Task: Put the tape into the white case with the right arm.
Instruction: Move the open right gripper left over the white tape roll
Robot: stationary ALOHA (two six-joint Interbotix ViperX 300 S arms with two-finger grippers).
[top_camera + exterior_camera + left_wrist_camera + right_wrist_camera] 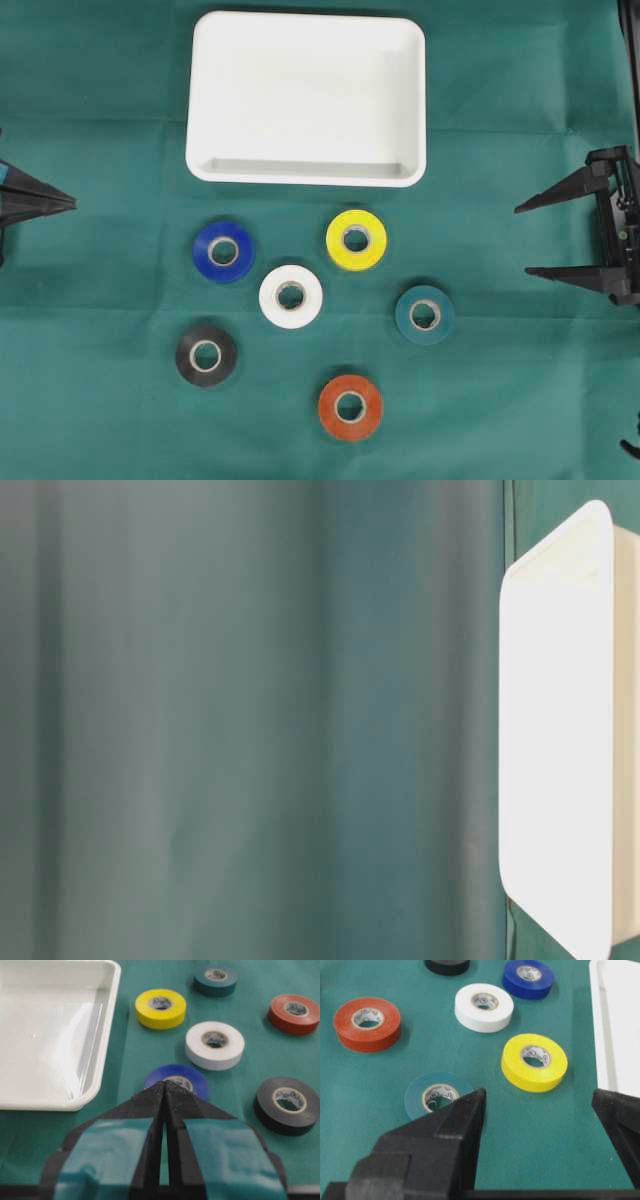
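A: From overhead, what stands where?

B: The white case lies empty at the top. Below it, six rolls lie flat: blue tape, yellow tape, white tape, teal tape, black tape, orange tape. The right gripper hangs at the right edge, jaws wide, holding nothing; the left gripper sits pinched together at the left.

A: The table-level view?

B: Only green cloth and one end of the case.

A: The left wrist?

B: Its tips meet, with the blue roll just beyond.

A: The right wrist?

B: Teal and yellow rolls lie nearest. I'd judge this the approach: it must reach in, drop over one roll, then close.
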